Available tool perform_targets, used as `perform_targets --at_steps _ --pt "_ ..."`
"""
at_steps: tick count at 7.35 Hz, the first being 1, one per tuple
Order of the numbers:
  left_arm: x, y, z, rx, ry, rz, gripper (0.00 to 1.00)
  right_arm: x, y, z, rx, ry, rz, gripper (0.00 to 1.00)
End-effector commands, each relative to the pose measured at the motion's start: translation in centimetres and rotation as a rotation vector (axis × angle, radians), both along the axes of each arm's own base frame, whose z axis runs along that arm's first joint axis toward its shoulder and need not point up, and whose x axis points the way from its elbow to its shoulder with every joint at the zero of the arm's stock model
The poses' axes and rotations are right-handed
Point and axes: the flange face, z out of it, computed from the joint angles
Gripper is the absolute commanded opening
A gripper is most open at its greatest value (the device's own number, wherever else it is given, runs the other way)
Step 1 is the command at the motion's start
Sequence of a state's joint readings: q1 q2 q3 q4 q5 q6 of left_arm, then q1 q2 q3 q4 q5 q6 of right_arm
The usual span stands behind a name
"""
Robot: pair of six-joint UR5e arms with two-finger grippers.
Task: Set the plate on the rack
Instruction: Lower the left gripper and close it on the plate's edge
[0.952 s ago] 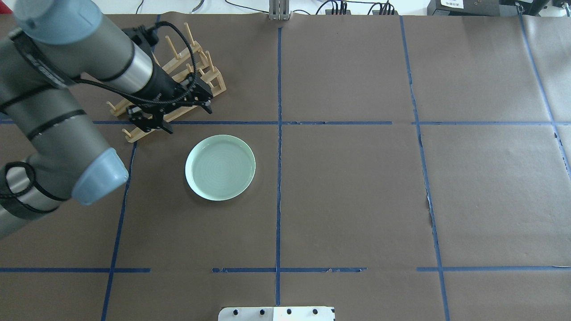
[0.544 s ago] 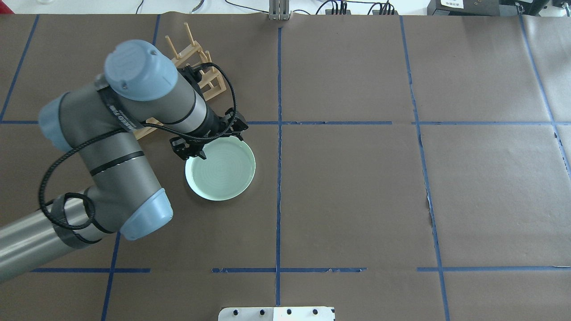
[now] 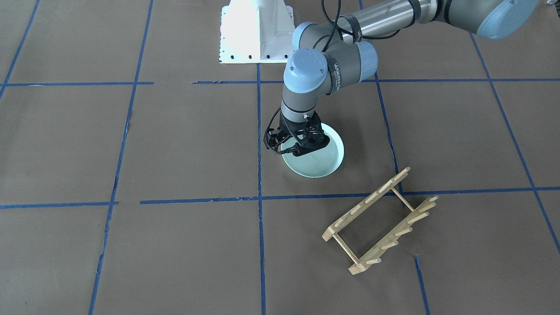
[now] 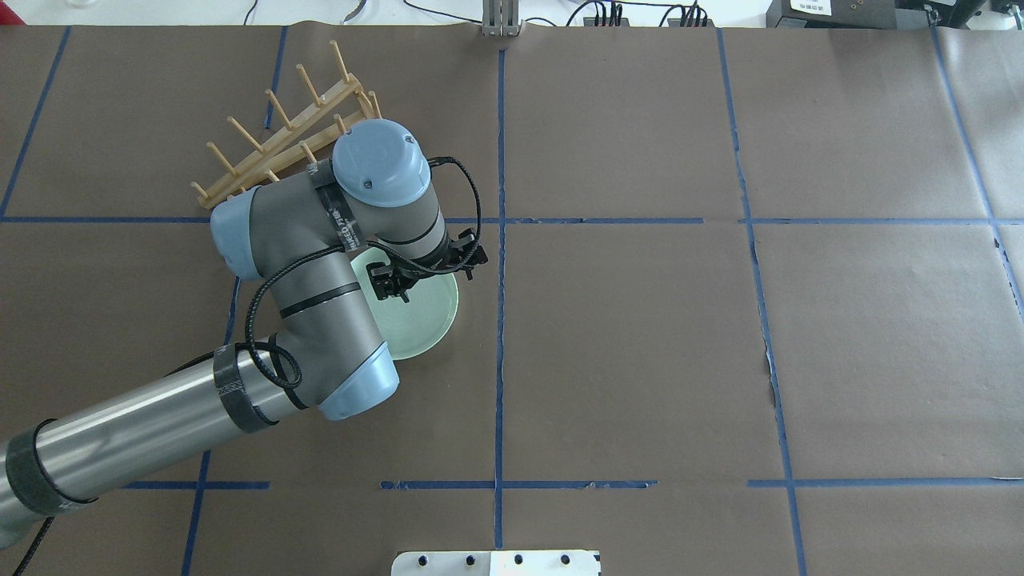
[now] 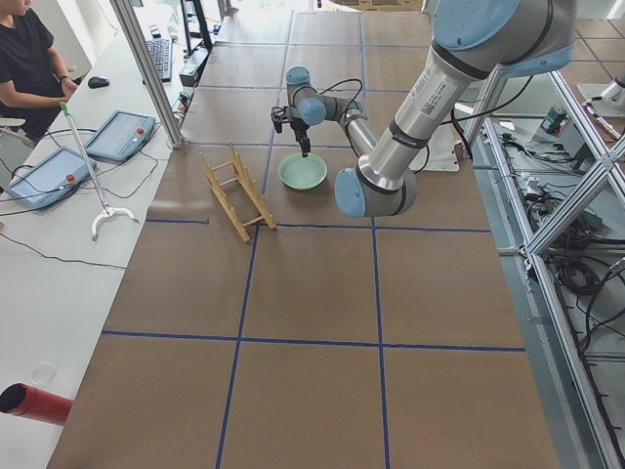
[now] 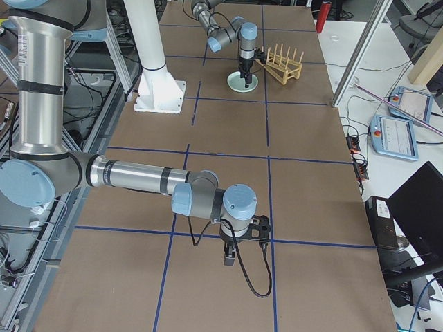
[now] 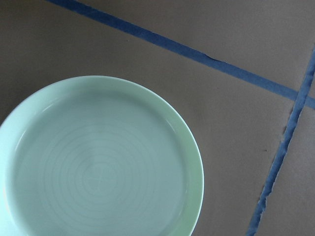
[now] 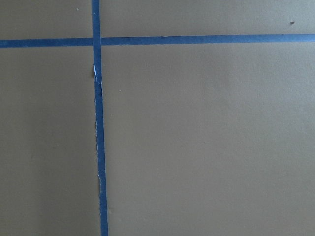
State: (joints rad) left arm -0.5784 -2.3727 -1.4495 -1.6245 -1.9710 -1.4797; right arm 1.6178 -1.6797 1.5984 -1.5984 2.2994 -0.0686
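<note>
left gripper (image 4: pixel 437 278) pointing down, fingers (image 4: pixel 398 290) apart | right gripper (image 6: pixel 245 243) raised, pointing down

1. The plate (image 3: pixel 319 165) is round, shiny and pale green, with a low rim all the way around. It lies flat on the brown table (image 3: pixel 175 144), right side up.
2. The rack (image 3: pixel 367 203) is light wood. It has two long rails with pegs sticking up, joined by two thin bars. It stands near the plate, not touching it.
</note>
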Motion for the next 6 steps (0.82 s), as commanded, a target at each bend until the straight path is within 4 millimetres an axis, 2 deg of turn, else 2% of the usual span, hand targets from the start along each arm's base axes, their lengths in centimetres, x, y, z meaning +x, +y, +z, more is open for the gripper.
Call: perform_targets --at_steps 1,4,5,6 --pt "1.0 -0.7 0.7 0.014 -0.024 0.024 1.00 0.0 0.0 0.0 -0.001 0.000 0.001 1.00" --pt "1.9 -1.1 1.5 0.015 -0.033 0.025 0.97 0.0 0.0 0.0 0.000 0.000 0.000 1.00" --pt "2.8 -1.1 2.0 0.015 -0.035 0.030 0.95 0.0 0.1 0.1 -0.001 0.000 -0.001 1.00" --pt "3.3 -1.3 1.7 0.028 -0.044 0.020 0.93 0.0 0.0 0.0 0.000 0.000 -0.001 1.00"
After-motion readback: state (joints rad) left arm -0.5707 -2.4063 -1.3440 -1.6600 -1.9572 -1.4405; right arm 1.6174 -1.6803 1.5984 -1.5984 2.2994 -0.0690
